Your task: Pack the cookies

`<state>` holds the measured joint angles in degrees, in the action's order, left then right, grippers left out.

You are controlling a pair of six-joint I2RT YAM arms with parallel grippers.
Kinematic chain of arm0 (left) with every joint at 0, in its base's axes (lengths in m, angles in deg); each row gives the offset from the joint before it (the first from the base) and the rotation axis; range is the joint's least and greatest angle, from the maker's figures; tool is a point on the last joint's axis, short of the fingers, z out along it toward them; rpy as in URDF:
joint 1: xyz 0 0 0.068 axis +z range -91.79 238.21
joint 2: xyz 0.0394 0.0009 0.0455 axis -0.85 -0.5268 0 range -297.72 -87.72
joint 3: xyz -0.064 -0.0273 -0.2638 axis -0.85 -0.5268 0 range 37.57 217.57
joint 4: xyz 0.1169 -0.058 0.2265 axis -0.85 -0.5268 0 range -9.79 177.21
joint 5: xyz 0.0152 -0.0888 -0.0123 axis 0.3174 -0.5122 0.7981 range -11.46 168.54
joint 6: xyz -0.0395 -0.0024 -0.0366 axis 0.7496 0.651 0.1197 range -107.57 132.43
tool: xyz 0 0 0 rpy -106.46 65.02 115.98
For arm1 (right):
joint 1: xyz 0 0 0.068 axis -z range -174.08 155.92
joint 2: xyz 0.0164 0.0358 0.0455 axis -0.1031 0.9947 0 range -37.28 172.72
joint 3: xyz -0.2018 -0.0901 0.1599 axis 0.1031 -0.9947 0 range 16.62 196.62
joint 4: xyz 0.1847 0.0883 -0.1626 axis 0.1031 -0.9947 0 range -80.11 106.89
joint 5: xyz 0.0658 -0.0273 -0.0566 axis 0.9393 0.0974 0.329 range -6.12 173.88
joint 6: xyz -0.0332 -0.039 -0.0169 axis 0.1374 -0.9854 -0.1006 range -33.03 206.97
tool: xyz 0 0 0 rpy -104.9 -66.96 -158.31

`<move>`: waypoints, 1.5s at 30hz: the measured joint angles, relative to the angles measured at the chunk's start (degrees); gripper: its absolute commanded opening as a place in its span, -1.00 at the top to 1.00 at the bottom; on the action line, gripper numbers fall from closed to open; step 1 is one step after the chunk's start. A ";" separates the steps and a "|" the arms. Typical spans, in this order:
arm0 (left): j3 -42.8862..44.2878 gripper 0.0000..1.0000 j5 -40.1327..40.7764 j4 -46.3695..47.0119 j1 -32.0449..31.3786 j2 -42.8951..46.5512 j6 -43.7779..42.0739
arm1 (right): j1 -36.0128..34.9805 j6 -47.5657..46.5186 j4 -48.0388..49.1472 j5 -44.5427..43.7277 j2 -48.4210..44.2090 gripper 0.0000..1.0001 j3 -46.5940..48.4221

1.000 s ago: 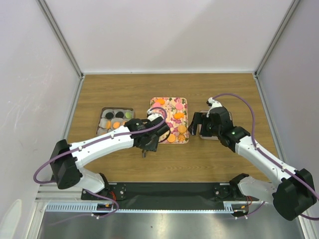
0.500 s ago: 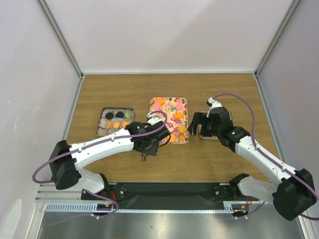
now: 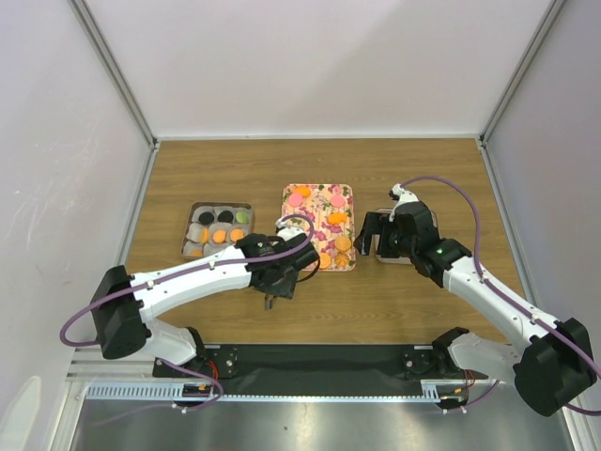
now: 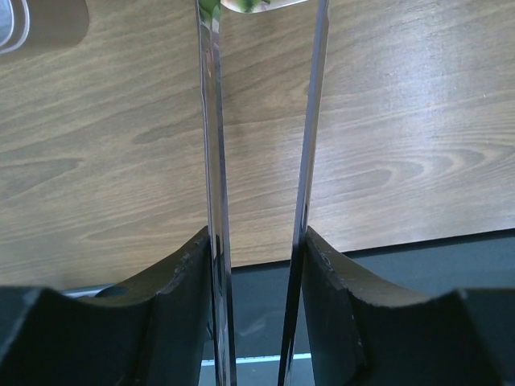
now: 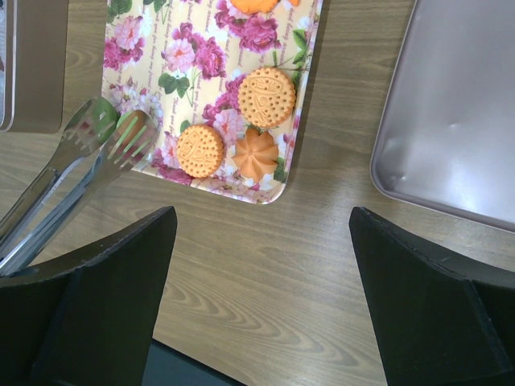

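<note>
Tongs: I see metal, two long blades with spoon-shaped ends, lying low over the table and pointing at the near left corner of the tray.
Tongs, opening: the blades stand apart at the ends and are closer together further back, as my left wrist view shows.
Tongs, load: no cookie is pinched between the two ends, at the tray's edge. I cannot tell whether the ends touch the tray.
Left gripper: the fingers are pressed onto the outer faces of both blades, one on each side, and carry the tongs.
Right gripper: the jaws are spread wide with nothing between them. I have it hovering over bare table between the tray and the lid.
Tray: floral and rectangular, at the middle of the table.
Cookies on the tray: my right wrist view shows two round orange ones and a flower-shaped orange one near the corner; the top view shows more orange and pink ones further back.
Tin: grey, to the left of the tray and apart from it. I count black, orange and one green cookie inside.
Lid: grey metal, lying flat to the right of the tray.
Table: wood-grain.
</note>
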<state>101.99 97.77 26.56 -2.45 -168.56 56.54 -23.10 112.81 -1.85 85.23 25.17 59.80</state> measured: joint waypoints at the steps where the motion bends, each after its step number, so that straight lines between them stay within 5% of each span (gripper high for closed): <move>1: 0.00 0.01 -0.04 -0.02 -0.11 0.00 0.00 | 0.00 0.00 0.02 0.00 0.00 -0.89 0.00; 45: 1.81 0.16 0.04 -3.80 -2.01 -4.70 -1.09 | 0.00 -0.02 0.07 0.26 0.00 -0.90 -0.11</move>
<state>103.81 97.81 22.76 -4.46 -173.26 55.45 -23.10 112.79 -1.79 85.49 25.17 59.69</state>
